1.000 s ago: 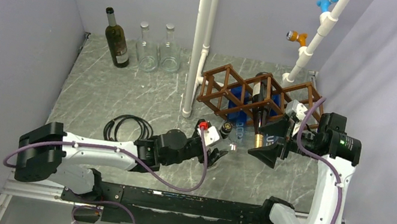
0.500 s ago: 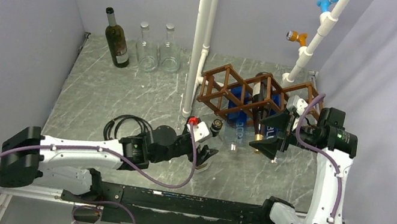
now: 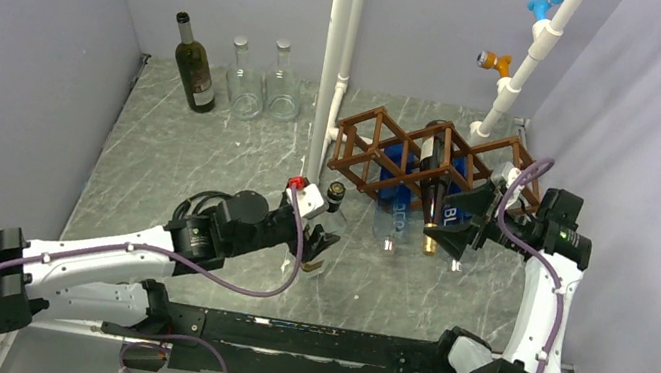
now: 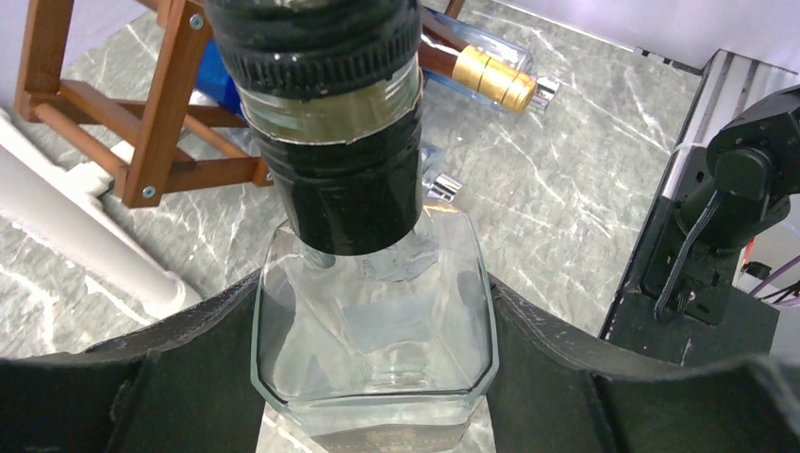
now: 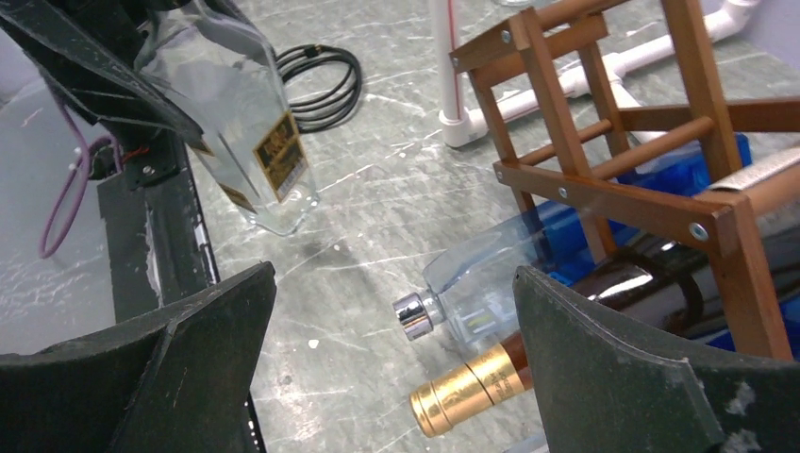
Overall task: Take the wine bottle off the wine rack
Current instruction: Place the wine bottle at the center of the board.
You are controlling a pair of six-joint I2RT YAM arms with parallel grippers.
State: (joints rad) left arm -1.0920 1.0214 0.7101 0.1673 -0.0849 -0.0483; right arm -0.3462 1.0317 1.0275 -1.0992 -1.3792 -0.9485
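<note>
The brown wooden wine rack stands at the back right of the table. A dark wine bottle lies in it, its gold foil neck pointing out toward me. A blue-tinted clear bottle with a silver cap lies beside it. My right gripper hangs open just in front of those two necks, touching neither. My left gripper is shut on a clear square bottle with a black cap, held off the rack to its left.
A dark green bottle and two clear bottles stand at the back left. A white vertical pipe rises just left of the rack. A black cable coil lies near the left arm. Another pipe with coloured fittings leans at the right.
My left arm has drawn back to the left, carrying the clear square bottle away from the rack. The right gripper has shifted a little toward the rack, still open.
</note>
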